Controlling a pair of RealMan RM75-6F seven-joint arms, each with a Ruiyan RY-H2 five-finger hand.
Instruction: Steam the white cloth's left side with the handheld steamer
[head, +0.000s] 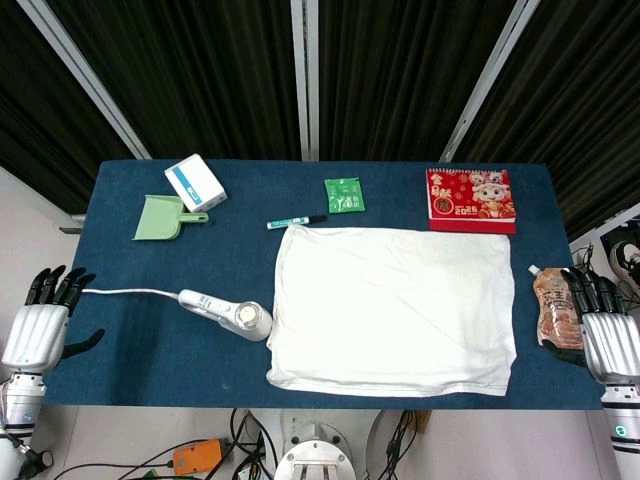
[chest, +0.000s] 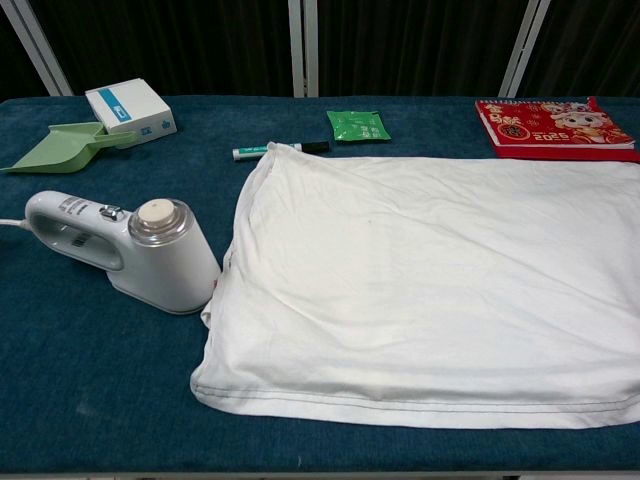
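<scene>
A white cloth (head: 392, 308) lies spread flat on the blue table (head: 150, 340), filling its middle and right; the chest view shows it as well (chest: 430, 290). The white handheld steamer (head: 226, 313) stands upright just left of the cloth's left edge, its cord trailing left; up close (chest: 125, 248) its head almost touches the cloth. My left hand (head: 42, 322) hovers at the table's left edge, fingers apart, holding nothing, well left of the steamer. At the right edge my right hand (head: 605, 335) is also open and empty. Neither hand appears in the chest view.
Along the back stand a green dustpan (head: 165, 217), a white-and-blue box (head: 195, 182), a marker pen (head: 296, 222), a green sachet (head: 344, 194) and a red calendar (head: 470, 199). A brown pouch (head: 556, 307) lies beside my right hand.
</scene>
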